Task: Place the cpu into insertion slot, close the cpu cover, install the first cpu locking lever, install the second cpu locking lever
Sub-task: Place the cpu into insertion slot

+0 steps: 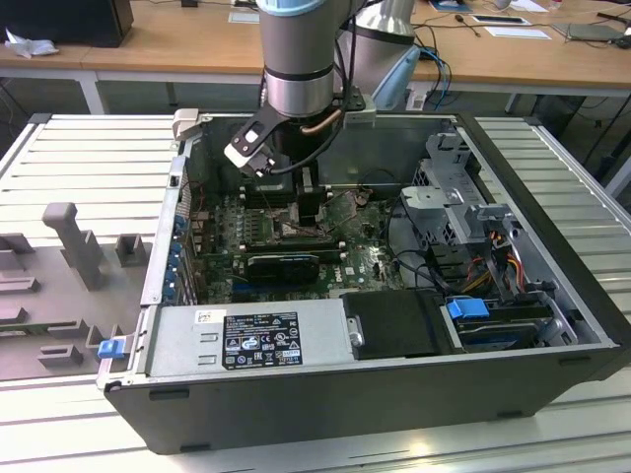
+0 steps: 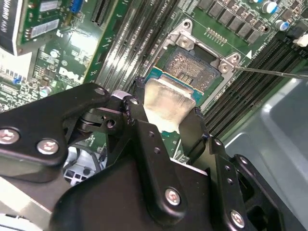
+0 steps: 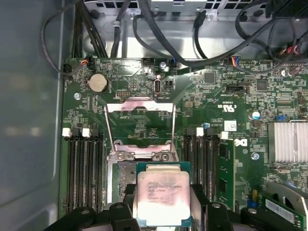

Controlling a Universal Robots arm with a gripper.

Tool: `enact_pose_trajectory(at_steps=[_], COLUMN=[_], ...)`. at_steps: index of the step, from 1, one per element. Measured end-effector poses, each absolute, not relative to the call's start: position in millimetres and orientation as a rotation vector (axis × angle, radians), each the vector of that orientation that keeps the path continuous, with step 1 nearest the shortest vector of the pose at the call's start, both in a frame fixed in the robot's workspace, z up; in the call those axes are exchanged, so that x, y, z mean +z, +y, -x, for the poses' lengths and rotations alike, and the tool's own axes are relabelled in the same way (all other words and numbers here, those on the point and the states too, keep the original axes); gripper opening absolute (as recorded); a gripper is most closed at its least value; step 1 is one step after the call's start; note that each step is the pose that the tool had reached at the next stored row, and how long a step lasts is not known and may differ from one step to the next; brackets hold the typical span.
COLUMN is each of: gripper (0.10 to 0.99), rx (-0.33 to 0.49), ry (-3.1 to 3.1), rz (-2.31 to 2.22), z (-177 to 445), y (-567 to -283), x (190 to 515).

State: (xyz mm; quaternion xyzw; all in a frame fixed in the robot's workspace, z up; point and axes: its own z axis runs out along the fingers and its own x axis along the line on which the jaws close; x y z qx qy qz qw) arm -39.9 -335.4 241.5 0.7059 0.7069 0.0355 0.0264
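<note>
In the open case (image 1: 345,404), the gripper (image 2: 167,103) is clamped on two opposite edges of the cpu (image 3: 162,199) and holds it over the slot (image 2: 192,62), part of whose pin field is exposed. The cover (image 3: 139,107) is swung open, clear of the slot.
</note>
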Motion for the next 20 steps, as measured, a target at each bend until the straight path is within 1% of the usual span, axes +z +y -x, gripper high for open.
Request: enact_pose_trajectory(at_steps=[15, 20], gripper=[0.529, 0.529], rx=[0.109, 0.109], ry=[2.184, 2.184], rz=[-2.181, -2.181], z=[47.3, 49.5], y=[-332.1, -325.8], x=[230.5, 220.7])
